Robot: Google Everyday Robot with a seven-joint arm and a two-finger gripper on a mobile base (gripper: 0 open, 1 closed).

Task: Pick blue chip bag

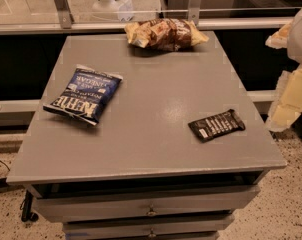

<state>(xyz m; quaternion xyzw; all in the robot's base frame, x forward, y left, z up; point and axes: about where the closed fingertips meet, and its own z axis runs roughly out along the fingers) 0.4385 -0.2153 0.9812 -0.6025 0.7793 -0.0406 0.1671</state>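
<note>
The blue chip bag (pixel 84 95) lies flat on the left side of the grey table top (pixel 156 134), dark navy with white lettering and white edge bands. My gripper (pixel 289 91) shows as pale cream and white parts at the right edge of the view, beyond the table's right side and well above it. It is far from the blue bag, across the whole width of the table, and touches nothing on the table.
A yellow-and-brown chip bag (pixel 166 34) lies at the back edge of the table. A small black bar wrapper (pixel 217 125) lies at the front right. Drawers (pixel 151 211) sit under the top. A metal rail and glass (pixel 141 19) run behind the table.
</note>
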